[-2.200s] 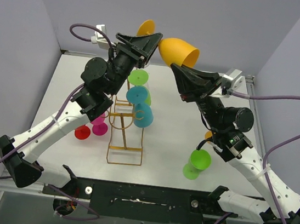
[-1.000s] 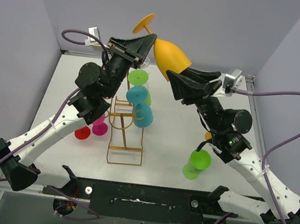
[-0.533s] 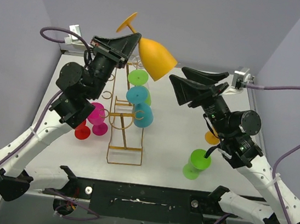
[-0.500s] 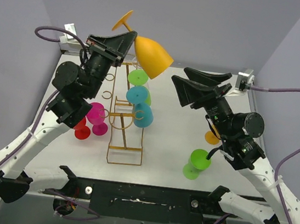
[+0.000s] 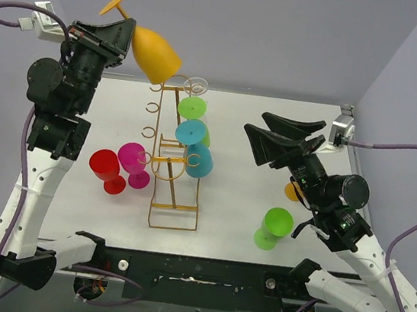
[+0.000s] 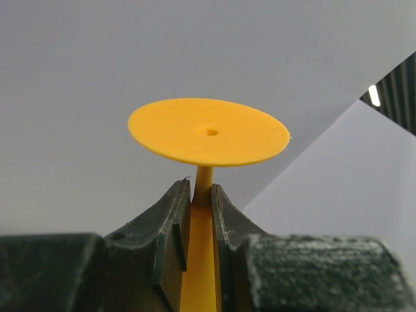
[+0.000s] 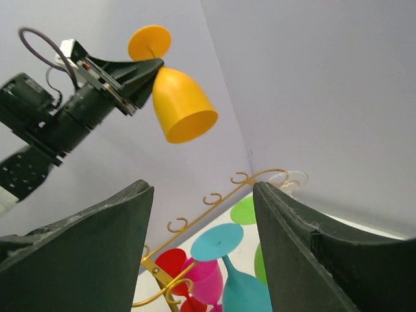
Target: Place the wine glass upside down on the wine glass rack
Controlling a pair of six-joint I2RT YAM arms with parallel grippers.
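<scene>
Aloft, left jaws pinched the wine glass (image 5: 156,53) by its stem, right jaws spread; mid-carry, it seemed, next needing its foot slid into a rack (image 5: 163,160) hook

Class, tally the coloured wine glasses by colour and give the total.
Orange: 2, the held wine glass and a half-hidden orange glass
Green: 2, hanging green glass and right-side green glass
Teal: 1, teal glass
Red: 1, red glass
Magenta: 1, magenta glass
Total: 7
</scene>
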